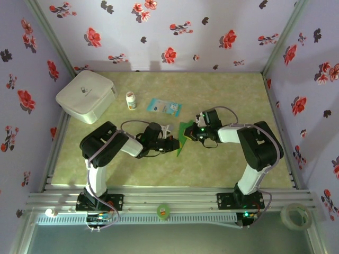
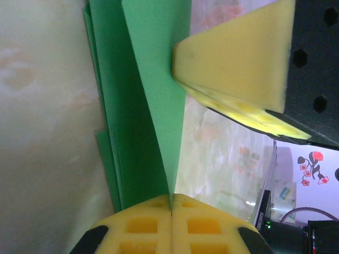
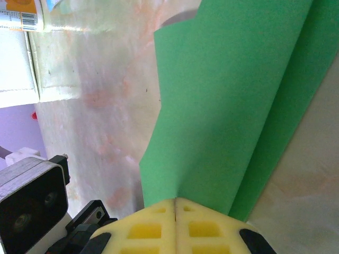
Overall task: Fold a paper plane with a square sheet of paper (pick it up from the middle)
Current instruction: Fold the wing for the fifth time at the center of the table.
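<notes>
Right then, you had the thin, bright green sheet of paper [image 1: 183, 140] near the middle of the pale green marbled table [image 1: 233, 159], caught between your two arms. From above it showed as a narrow, folded strip running front to back.

Your left gripper [image 1: 176, 144] came at it from the left. In the left wrist view its yellow foam pads [image 2: 148, 225] were pressed together with a pointed fold of the paper [image 2: 153, 106] pinched in the seam, and more green layers lay behind that fold.

Your right gripper [image 1: 189, 133] met the paper from the other side. In the right wrist view its yellow pads [image 3: 206, 227] were likewise closed flat on the paper's edge, and the sheet [image 3: 228, 106] rose away from them in two broad layers. The left wrist camera also caught the right gripper's yellow fingers [image 2: 238, 58] touching the upper part of the same fold.

Behind the paper, a small blue-and-white packet [image 1: 164, 107], a small white bottle [image 1: 131, 100] and a white rounded box [image 1: 86, 95] sat along the far left of the table.
</notes>
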Available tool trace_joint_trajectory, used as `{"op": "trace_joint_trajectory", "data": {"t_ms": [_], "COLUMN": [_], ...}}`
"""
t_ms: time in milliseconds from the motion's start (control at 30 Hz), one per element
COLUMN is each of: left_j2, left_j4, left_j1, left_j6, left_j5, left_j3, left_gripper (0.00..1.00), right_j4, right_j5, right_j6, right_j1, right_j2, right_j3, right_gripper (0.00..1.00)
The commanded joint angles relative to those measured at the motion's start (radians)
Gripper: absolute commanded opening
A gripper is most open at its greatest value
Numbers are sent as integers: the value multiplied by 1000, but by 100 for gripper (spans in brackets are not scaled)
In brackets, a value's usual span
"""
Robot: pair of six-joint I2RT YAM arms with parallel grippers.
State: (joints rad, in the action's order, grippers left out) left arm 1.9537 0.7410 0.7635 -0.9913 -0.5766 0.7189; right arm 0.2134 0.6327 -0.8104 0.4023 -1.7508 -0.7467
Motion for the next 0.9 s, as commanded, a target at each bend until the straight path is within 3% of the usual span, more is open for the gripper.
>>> {"op": "trace_joint_trajectory", "data": {"t_ms": [0,867], "left_j2": [21,70], "left_j4": [-49,-212], "left_j1": [-16,-36], "left_j6": [-8,10], "left_j5": [28,-34], "left_j3": [-20,68], "left_gripper": [0,0], "right_j4": [15,-33], "right_j5": [9,-65], "right_j6": [26,28], "right_j1": [9,9], "right_j2": [-17,-23], "right_j3": [-24,-24], "right_gripper": [6,6]}}
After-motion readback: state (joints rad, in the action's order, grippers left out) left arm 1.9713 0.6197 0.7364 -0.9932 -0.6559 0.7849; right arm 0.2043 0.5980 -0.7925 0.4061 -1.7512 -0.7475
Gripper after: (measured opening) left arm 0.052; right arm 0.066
